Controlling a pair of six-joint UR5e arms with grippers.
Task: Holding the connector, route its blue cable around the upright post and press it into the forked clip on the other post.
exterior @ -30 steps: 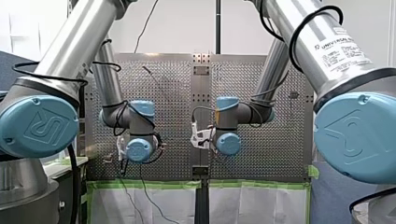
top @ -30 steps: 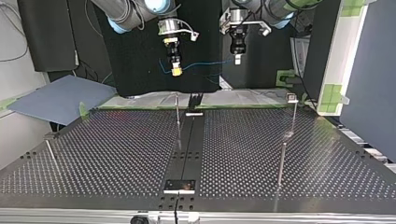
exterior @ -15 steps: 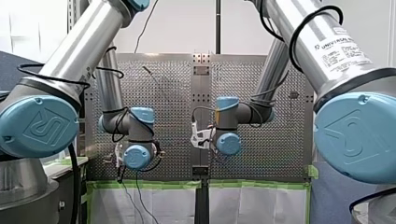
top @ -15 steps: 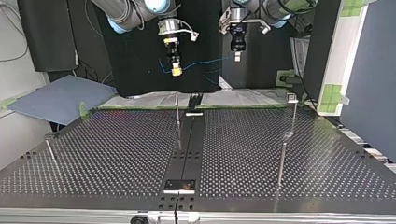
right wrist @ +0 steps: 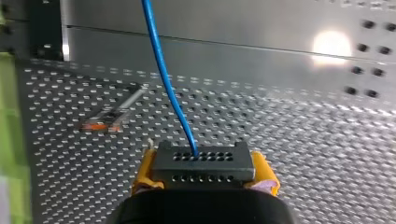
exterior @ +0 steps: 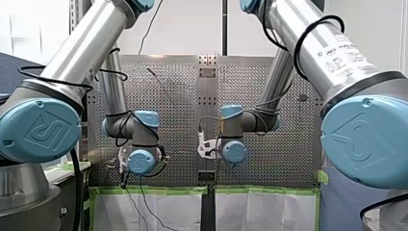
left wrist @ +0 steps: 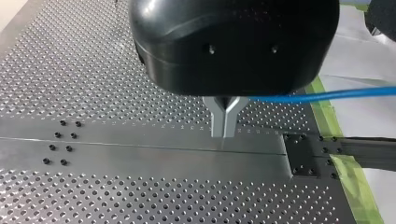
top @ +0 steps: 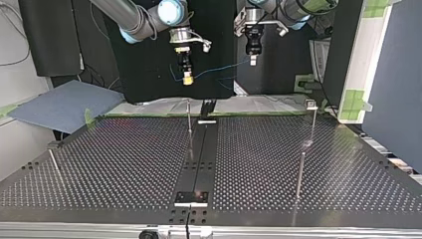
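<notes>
R gripper (right wrist: 204, 173): yellow pads clamped on dark connector (right wrist: 203, 161), held in air past table's (top: 124, 164) far edge in top view. Blue cable (right wrist: 163, 70) runs fr connector across to L gripper (left wrist: 225, 130). Its metal fingers are closed tip-to-tip; cable meets their base, pinch unclear. Thin post (top: 189, 119) stands below, apart.

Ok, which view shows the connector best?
Right wrist view: the connector sits close up, clamped between my right gripper's yellow-padded fingers, its cable leaving a top hole. The top view shows only a yellow speck at that gripper's tip; the front view hides it; the left wrist view shows only cable.
</notes>
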